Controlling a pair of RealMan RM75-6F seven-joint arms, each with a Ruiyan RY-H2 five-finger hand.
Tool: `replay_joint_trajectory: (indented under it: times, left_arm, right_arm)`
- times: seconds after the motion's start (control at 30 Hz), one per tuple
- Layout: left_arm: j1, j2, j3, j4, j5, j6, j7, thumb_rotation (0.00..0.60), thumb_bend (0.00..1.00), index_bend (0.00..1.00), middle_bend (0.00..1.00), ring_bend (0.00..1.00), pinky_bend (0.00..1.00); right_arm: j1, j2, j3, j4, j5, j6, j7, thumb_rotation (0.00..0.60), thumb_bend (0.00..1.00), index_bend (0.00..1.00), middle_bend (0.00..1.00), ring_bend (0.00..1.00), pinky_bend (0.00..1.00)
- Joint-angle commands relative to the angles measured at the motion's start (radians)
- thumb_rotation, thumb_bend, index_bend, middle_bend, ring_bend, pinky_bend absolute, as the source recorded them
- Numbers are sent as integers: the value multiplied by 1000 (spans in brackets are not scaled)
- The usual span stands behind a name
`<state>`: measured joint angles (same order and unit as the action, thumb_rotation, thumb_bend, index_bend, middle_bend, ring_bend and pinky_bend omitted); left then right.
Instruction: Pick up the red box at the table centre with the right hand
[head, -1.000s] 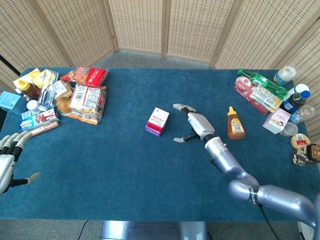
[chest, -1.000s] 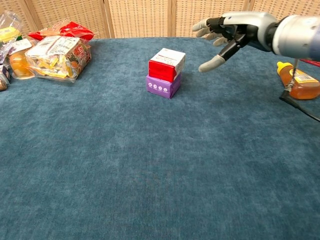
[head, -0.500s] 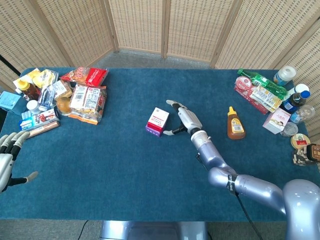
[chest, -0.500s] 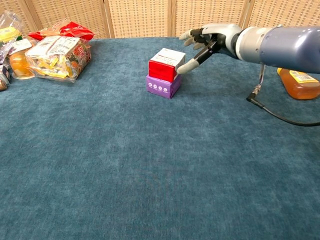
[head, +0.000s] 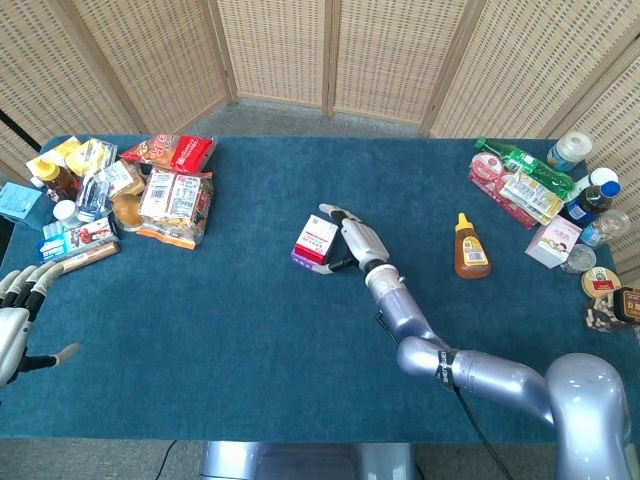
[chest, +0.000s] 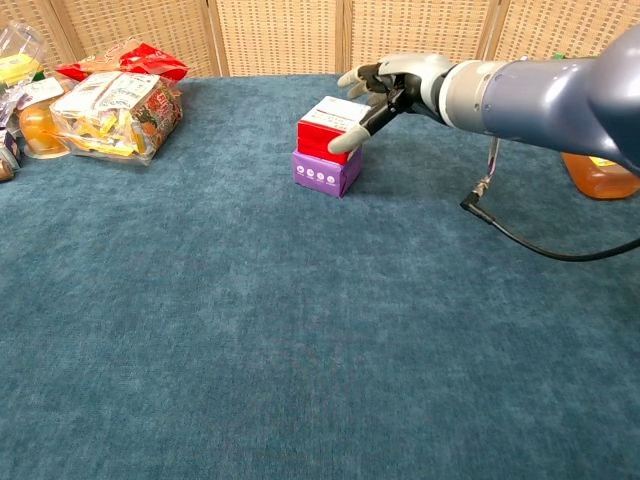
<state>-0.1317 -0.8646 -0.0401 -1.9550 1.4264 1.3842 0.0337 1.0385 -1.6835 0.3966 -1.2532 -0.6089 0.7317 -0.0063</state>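
The red box (head: 316, 238) (chest: 328, 128) with a white top sits on a purple box (head: 303, 260) (chest: 320, 172) at the table centre. My right hand (head: 355, 238) (chest: 385, 85) is at the red box's right side, fingers spread. Its thumb lies against the box's near right face and the other fingers reach over the far edge. The box still rests on the purple one. My left hand (head: 15, 320) hangs open at the table's near left edge, holding nothing, seen only in the head view.
A honey bottle (head: 471, 247) (chest: 600, 165) lies right of my right arm. Snack packs (head: 170, 200) (chest: 110, 110) crowd the far left, bottles and packets (head: 540, 185) the far right. A black cable (chest: 520, 235) trails under the right forearm.
My right hand has moved left from beside the honey bottle to the red box, and its thumb and fingers now bracket the box. The left hand has barely moved.
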Motion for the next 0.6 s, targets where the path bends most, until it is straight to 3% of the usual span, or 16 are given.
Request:
replay_joint_trajectory:
  times: [0.03,0.27,0.33,0.43,0.5,0.6]
  left_arm:
    - [0,0,0,0,0,1,-1,600,170,0,0,0,0]
    - [2,2,0,0,1,4,-6,600,170,0,0,0,0]
    - [3,2,0,1,2,6,-7,600,170,0,0,0,0]
    - [4,2,0,1,3,9,-7,600,172,0,0,0,0]
    - [4,2,0,1,5,9,-7,600,171,0,0,0,0]
    - [4,1,1,0,7,9,-6,600,171,0,0,0,0]
  right_arm:
    - [12,-32,12,49,6,15,-3,600,142,0,0,0,0]
    - [-1,-82,11,106,-22,37,9,600,168,32,23,0,9]
    - [-6,-92,13,113,-46,60,10,600,179,236,236,94,156]
    - [-15,-95,20,104,-78,77,21,600,191,519,587,401,476]
    - [-22,-87,21,90,-94,77,26,600,191,579,680,506,589]
    - [-36,-74,27,58,-120,88,37,600,196,590,708,542,628]
